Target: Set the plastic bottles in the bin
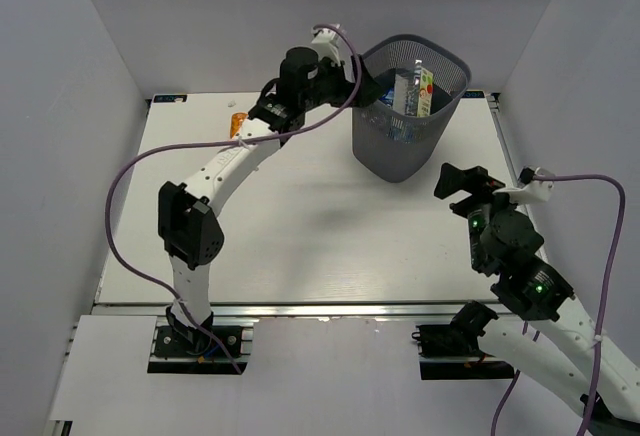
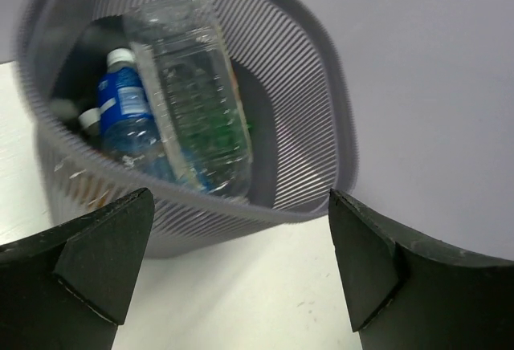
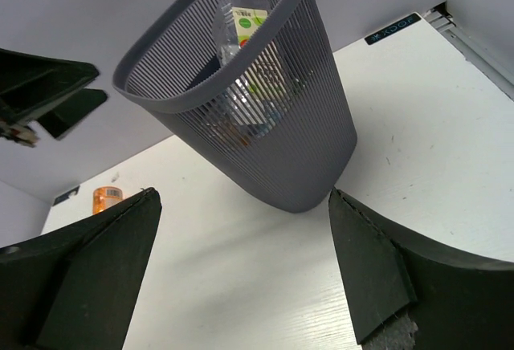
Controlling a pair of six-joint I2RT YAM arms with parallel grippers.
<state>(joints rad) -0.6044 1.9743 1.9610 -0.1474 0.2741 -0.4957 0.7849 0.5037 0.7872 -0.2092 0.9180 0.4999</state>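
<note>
Left gripper [image 2: 239, 229] hangs at the bin [image 2: 309, 141] rim, jaws apart and empty; right gripper [image 3: 241, 234] likewise open and empty, but away from the bin. Bottles [image 2: 189, 93] lie inside; an orange bottle [image 1: 237, 122] remains on the table [image 1: 300, 226]. It is likely light, slick and crushable: grip mid-body.

Grey striped bin [image 3: 297, 149] — orange bottle [image 3: 107, 199].
</note>
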